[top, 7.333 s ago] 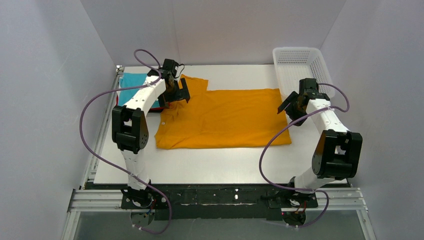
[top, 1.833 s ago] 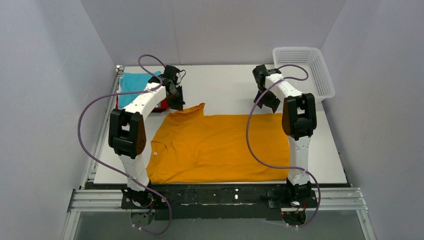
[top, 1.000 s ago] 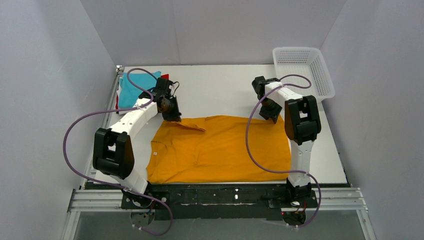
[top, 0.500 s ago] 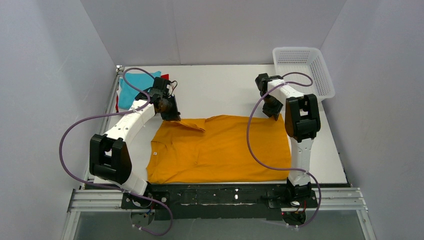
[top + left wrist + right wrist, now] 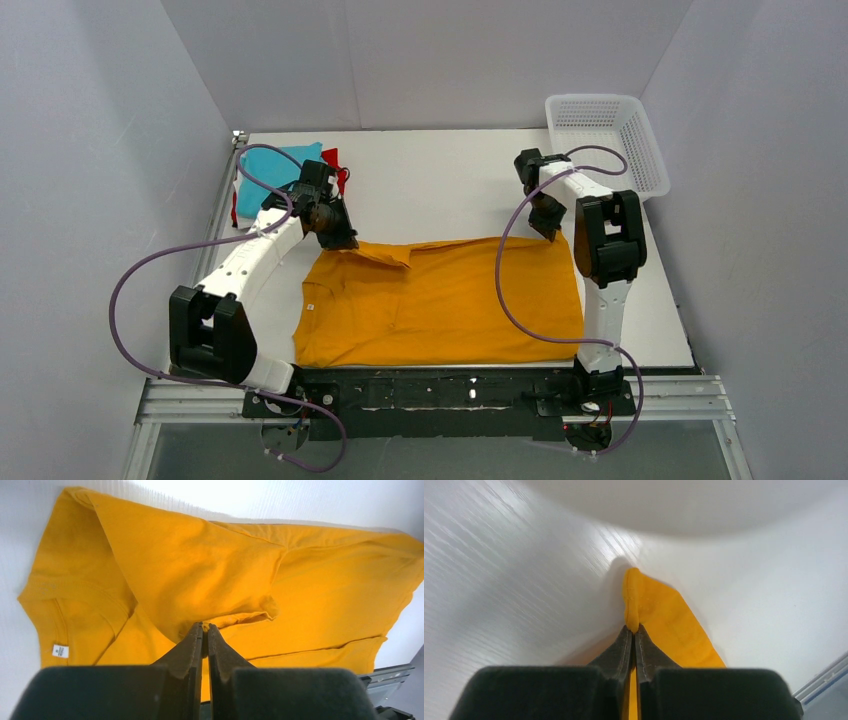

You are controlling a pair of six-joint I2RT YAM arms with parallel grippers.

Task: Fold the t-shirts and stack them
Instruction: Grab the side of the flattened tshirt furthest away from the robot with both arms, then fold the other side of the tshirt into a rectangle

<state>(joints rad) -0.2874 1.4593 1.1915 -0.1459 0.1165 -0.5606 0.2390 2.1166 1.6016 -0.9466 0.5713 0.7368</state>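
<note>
The mustard-orange t-shirt (image 5: 440, 300) lies spread across the near half of the table, collar to the left. My left gripper (image 5: 338, 238) is shut on its far left sleeve; in the left wrist view (image 5: 205, 626) the jaws pinch a fold of orange cloth (image 5: 200, 575). My right gripper (image 5: 549, 233) is shut on the shirt's far right hem corner, and the right wrist view (image 5: 633, 628) shows that corner (image 5: 659, 615) standing up between the jaws. Folded turquoise (image 5: 268, 170) and red (image 5: 331, 160) t-shirts lie at the far left, behind the left arm.
A white mesh basket (image 5: 606, 140) stands at the far right corner. Grey walls close in the table on three sides. Purple cables loop from both arms above the table. The black rail (image 5: 440, 392) runs along the near edge.
The right gripper has closed on the shirt's far right corner. The left arm has drawn the sleeve slightly nearer, and the shirt's far edge has shifted towards the front.
</note>
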